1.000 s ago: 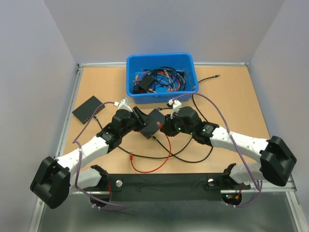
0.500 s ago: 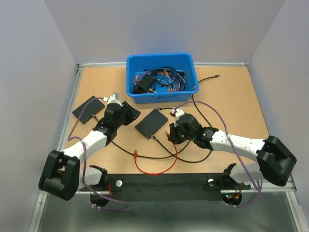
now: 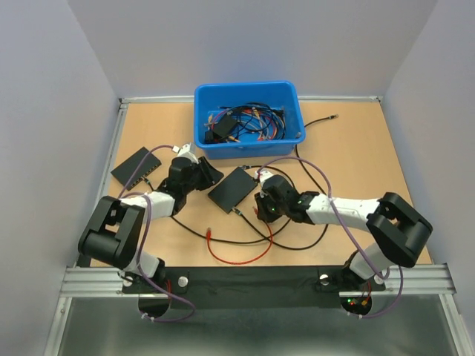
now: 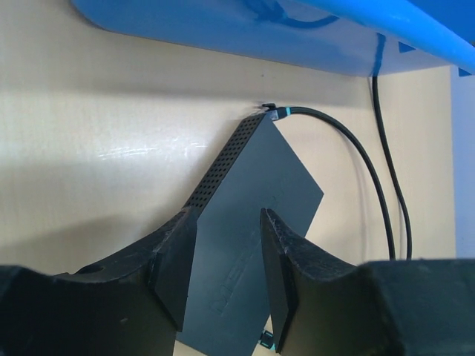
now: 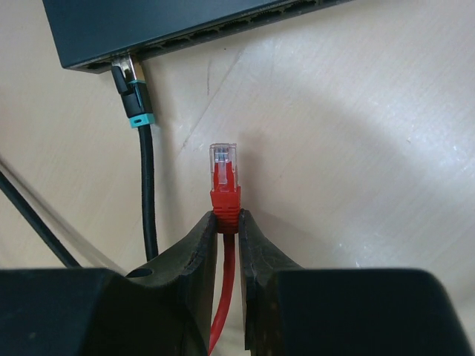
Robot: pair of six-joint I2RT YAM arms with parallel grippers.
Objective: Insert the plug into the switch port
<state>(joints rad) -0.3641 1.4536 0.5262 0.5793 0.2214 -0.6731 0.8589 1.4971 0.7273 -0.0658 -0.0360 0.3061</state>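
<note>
A wooden table (image 3: 356,163) is carrying everything, and a blue bin (image 3: 245,150) full of tangled cables is sitting at its far middle edge. The two arms are reaching in from the near corners toward the centre.

A dark flat switch (image 3: 232,188) is lying slantwise in the middle of the table, just near of the bin. A second switch (image 3: 133,167) is lying well off to the left. Black cables (image 3: 297,241) are looping across the table near the first switch, and one of them is sitting plugged into a port at its near corner (image 5: 145,178). Another black cable is running from its far corner (image 4: 356,148).

The left gripper (image 3: 211,176) is hovering at the left edge of the central switch. In the left wrist view its jaws (image 4: 226,219) are standing apart with the switch's (image 4: 260,193) top showing between them, holding nothing; whether the fingers are touching the casing cannot be told.

The right gripper (image 3: 260,204) is sitting at the near right side of the switch. Its jaws (image 5: 228,219) are pinching closed on the red boot of the plug (image 5: 224,174).

A thin red cable (image 3: 237,256) is trailing from the right gripper in a loop toward the near edge of the table. The plug's clear tip is pointing at the port face of the switch (image 5: 148,22) but is staying apart from it, with bare table between. It is sitting just beside the seated black connector.
</note>
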